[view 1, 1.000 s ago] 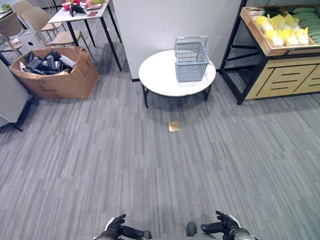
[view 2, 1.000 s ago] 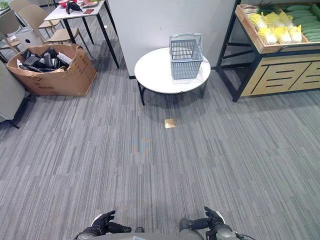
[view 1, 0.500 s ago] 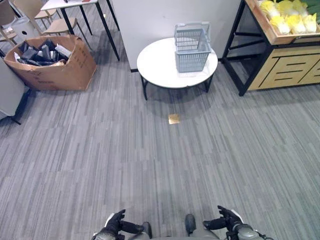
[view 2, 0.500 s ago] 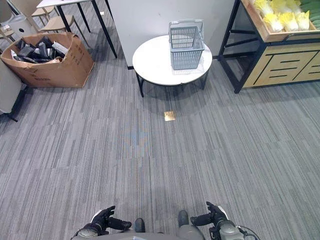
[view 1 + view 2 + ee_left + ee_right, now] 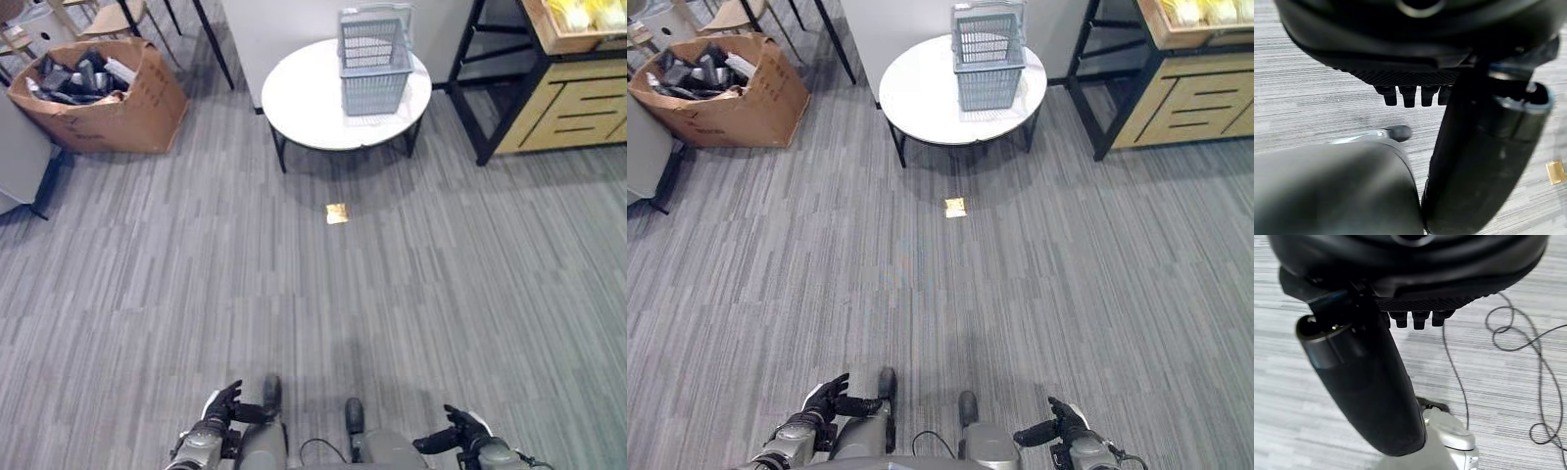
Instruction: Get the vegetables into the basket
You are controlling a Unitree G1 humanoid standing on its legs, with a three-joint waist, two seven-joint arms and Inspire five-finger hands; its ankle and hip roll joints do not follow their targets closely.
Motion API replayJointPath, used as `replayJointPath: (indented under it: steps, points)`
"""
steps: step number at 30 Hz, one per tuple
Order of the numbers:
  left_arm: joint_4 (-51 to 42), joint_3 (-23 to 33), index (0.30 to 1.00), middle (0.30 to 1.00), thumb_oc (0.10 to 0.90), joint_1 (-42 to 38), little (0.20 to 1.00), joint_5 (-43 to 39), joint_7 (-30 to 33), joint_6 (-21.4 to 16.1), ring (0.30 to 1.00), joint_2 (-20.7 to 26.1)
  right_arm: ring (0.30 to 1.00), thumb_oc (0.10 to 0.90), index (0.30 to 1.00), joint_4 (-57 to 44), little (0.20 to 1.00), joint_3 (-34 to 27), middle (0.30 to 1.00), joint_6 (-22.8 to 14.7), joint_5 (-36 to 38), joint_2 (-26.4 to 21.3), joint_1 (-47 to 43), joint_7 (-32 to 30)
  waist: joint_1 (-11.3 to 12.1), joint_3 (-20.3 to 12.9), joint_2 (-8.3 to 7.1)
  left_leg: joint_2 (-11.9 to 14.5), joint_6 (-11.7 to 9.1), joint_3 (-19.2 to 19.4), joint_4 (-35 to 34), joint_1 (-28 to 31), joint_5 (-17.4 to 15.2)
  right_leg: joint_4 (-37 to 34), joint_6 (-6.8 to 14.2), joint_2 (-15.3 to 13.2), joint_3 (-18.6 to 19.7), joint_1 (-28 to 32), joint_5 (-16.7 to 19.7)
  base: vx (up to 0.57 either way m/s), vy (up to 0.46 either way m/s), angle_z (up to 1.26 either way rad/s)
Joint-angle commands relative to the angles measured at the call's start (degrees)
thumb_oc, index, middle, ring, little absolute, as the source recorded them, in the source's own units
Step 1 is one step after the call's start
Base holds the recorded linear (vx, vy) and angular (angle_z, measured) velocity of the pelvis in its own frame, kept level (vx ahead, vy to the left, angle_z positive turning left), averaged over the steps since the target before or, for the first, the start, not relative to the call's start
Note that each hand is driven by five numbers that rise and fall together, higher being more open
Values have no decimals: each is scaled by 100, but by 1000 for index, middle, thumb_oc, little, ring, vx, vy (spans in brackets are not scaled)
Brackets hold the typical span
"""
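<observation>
A grey plastic basket (image 5: 373, 61) with its handle up stands empty on the far side of a round white table (image 5: 309, 103). Pale yellow vegetables (image 5: 586, 12) lie in a wooden shelf crate (image 5: 549, 34) at the upper right, cut off by the view's edge. My left hand (image 5: 221, 403) and right hand (image 5: 460, 432) hang low by my sides, far from the table, both open and holding nothing. The left wrist view has the left hand's fingers (image 5: 1410, 94) relaxed over bare carpet. In the right wrist view the right hand's fingers (image 5: 1414, 319) look the same.
A cardboard box (image 5: 98, 98) full of dark items sits at the upper left beside chairs. A black-framed wooden cabinet (image 5: 563, 108) stands right of the table. A small gold plate (image 5: 337, 213) lies on the grey carpet before the table. A white wall panel (image 5: 279, 24) rises behind.
The whole picture has shifted: table, basket and shelf now sit nearer the top edge, so the camera has moved. Both hands stay low at my sides, open.
</observation>
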Motion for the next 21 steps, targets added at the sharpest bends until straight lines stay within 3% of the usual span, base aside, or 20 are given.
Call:
replayJointPath:
  steps: [1,6,7,8,9,10,14,16,19,21]
  points:
    - [201,-83,1000,1000,900,389,1000,79,60,59,1000,89,1000,900,1000,-150,1000,6,1000,-109,115,-65,162,77,103,-233,75,-66,185,149,51,152,125,673,590,-430,418,388,-527,327,244,-66]
    - [266,-106,1000,1000,900,414,1000,265,73,83,1000,94,1000,900,1000,-224,1000,64,1000,-116,-94,15,238,41,61,-398,-7,-153,302,511,-10,381,3,728,788,-722,561,449,-482,178,225,-69]
    - [252,-121,1000,1000,900,407,1000,335,97,69,1000,117,1000,900,1000,-262,1000,103,1000,-107,-138,70,220,55,40,-438,-106,-258,425,700,77,421,-176,771,940,-896,696,379,-230,91,169,-37]
    - [252,-121,1000,1000,900,408,1000,335,97,69,1000,118,1000,900,1000,-263,1000,103,1000,-107,-138,72,220,55,48,-440,-111,-260,428,708,84,420,-183,768,943,-901,704,377,-229,149,303,-33]
    - [216,-149,1000,1000,900,363,1000,355,98,63,1000,161,1000,900,1000,-295,1000,178,1000,-88,-209,112,193,67,58,-445,-196,-361,513,848,216,385,-326,780,1066,-1066,809,280,88,60,138,-21]
    - [216,-149,1000,1000,900,363,1000,355,98,63,1000,162,1000,900,1000,-294,1000,177,1000,-88,-209,113,192,66,63,-447,-199,-362,515,855,222,382,-332,778,1068,-1069,815,278,89,118,272,-28]
    - [129,-235,1000,1000,900,279,1000,419,113,43,1000,252,1000,900,1000,-424,1000,376,1000,-88,-408,185,46,34,94,-430,-349,-627,703,1023,321,264,-590,860,1291,-1324,1000,-40,849,54,219,-19]
    - [113,-253,1000,1000,900,258,1000,431,91,42,1000,289,1000,900,1000,-434,1000,438,1000,-84,-439,209,9,43,109,-408,-377,-685,773,1047,192,327,-606,1042,1331,-1336,1005,-210,1091,35,149,-8]
    - [122,-267,1000,1000,900,223,1000,431,73,52,1000,316,1000,900,1000,-411,1000,392,1000,-83,-344,265,-41,8,108,-355,-341,-723,825,1083,9,451,-620,1431,1317,-1239,968,-381,1181,32,164,-11]
    - [156,-281,1000,1000,900,168,1000,459,65,74,1000,357,1000,900,1000,-424,1000,384,1000,-74,-316,275,-104,-10,87,-297,-320,-753,857,1152,-111,708,-691,1723,1266,-1276,696,-615,1351,79,176,-12]
